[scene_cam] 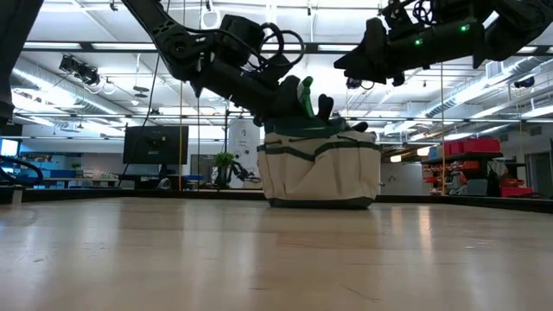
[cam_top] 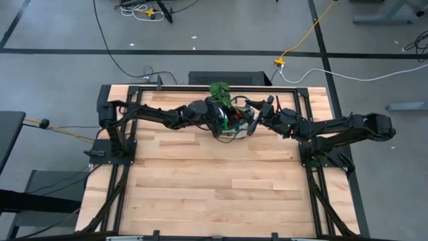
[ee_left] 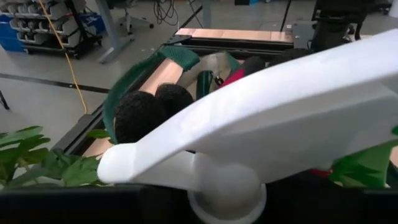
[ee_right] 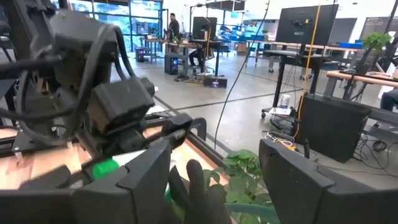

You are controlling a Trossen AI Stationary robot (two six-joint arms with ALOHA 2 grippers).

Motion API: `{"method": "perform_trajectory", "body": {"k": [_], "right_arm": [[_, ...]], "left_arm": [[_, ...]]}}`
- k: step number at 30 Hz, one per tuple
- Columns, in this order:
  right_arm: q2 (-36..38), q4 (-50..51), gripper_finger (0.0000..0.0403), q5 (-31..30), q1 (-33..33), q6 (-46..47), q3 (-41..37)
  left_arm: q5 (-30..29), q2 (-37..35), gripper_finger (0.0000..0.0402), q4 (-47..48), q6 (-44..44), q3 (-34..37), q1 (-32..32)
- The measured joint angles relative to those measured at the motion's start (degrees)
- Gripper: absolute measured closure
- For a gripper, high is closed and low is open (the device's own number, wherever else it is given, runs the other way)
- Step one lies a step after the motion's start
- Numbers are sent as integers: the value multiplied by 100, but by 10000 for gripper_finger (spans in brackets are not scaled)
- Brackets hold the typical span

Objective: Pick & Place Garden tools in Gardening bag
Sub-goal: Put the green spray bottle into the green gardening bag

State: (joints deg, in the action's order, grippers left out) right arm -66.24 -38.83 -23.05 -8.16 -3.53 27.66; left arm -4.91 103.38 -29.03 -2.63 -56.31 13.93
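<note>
The gardening bag [cam_top: 235,133] stands upright on the counter [cam_top: 214,187], at the middle of its far edge, with both arms meeting above it. In the low view the bag [scene_cam: 320,173] shows cream canvas sides, dark green trim and outer pockets, and its base rests flat on the wood [scene_cam: 259,259].

Black glove fingertips [scene_cam: 325,105] stick up out of its open mouth. The left wrist view shows the same gloves [ee_left: 138,116] inside the bag, with a patch of red beside them and a green bag handle [ee_left: 134,81] curving around them.

The green spray bottle [scene_cam: 307,93] is over the bag's mouth, just beside the glove fingertips. Its white trigger head [ee_left: 280,106] fills most of the left wrist view. The left hand [cam_top: 226,122] is clenched around this bottle and holds it above the bag's opening, its arm reaching in from the counter's left side. In the right wrist view the bottle's green body [ee_right: 102,168] shows beneath the left arm's wrist.

The right hand [cam_top: 252,125] hovers just beside the bag on its right side, raised above the rim. Its fingers [ee_right: 149,180] are spread wide and grasp nothing.

A leafy green plant [cam_top: 219,90] sticks up from the far end of the bag. Beyond the counter lies a workshop floor with desks, monitors and cables, and a person [ee_right: 173,26] stands far off.
</note>
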Motion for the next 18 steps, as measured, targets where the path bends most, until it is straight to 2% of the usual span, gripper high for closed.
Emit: {"method": "perform_trajectory", "body": {"k": [2,6,9,12,18], "right_arm": [[0,13,156,0,0,0,0],[0,15,156,0,0,0,0],[0,15,156,0,0,0,0],[0,15,156,0,0,0,0],[0,25,156,-2,0,0,0]], "left_arm": [[-10,-93,260,57,0,8,0],[-21,-177,171,146,2,6,-2],[-26,-177,126,257,5,7,-28],[-36,-177,109,355,2,6,-34],[-40,-227,104,371,-4,5,-35]]}}
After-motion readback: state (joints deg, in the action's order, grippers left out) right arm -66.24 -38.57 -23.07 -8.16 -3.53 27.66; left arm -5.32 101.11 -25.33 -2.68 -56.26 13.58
